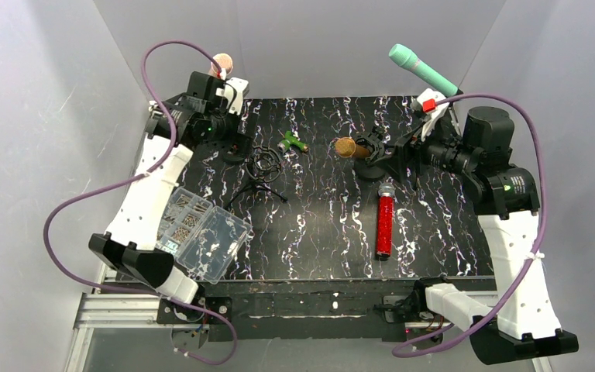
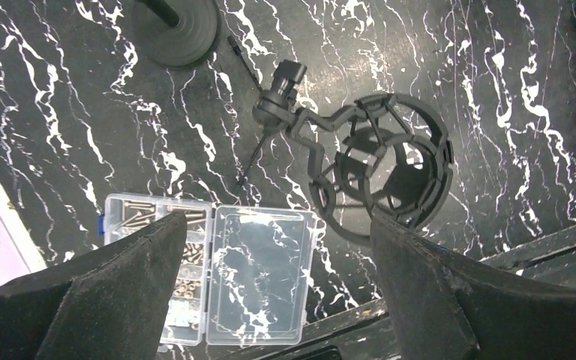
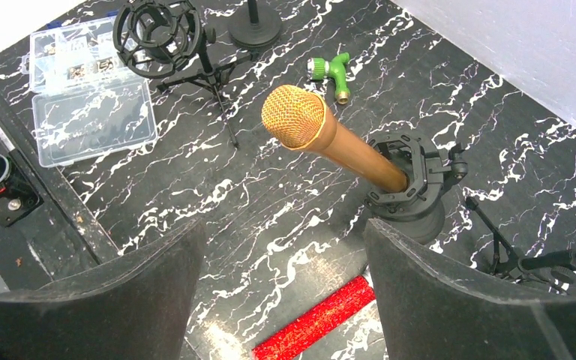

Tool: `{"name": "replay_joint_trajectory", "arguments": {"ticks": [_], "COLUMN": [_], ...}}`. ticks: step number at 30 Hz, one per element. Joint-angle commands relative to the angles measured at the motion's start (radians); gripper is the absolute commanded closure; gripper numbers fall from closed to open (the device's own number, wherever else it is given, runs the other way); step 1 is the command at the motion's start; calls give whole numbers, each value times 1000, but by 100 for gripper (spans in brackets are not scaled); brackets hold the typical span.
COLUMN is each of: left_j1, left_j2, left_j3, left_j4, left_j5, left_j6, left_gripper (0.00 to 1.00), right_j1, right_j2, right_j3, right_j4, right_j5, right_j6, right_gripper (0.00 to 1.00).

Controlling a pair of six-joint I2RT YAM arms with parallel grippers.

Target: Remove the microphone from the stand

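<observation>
A gold microphone leans out of the clip of a short black stand near the middle back of the table; in the top view the gold microphone points left from that stand. My right gripper is open just to the right of and above the stand, apart from it, with nothing between its fingers. At the back left, my left gripper hangs open and empty above an empty black shock-mount tripod.
A red glitter microphone lies on the marbled table. A clear screw box sits open at the front left. A green hose nozzle lies at the back. A teal microphone and a pink one stand in the back corners.
</observation>
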Motion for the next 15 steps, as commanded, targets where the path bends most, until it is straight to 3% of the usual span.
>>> {"name": "replay_joint_trajectory", "arguments": {"ticks": [1,15], "left_j1": [4,-51], "left_j2": [20,90], "left_j3": [-28,-124], "left_j4": [51,219], "left_j5": [-56,-172], "left_j6": [-97,-93], "left_gripper": [8,19], "right_j1": [16,30], "right_j2": [-7,-11], "right_j3": [2,-45], "right_j4": [68,83], "right_j5": [14,2], "right_j6": [16,36], "right_gripper": [15,15]}}
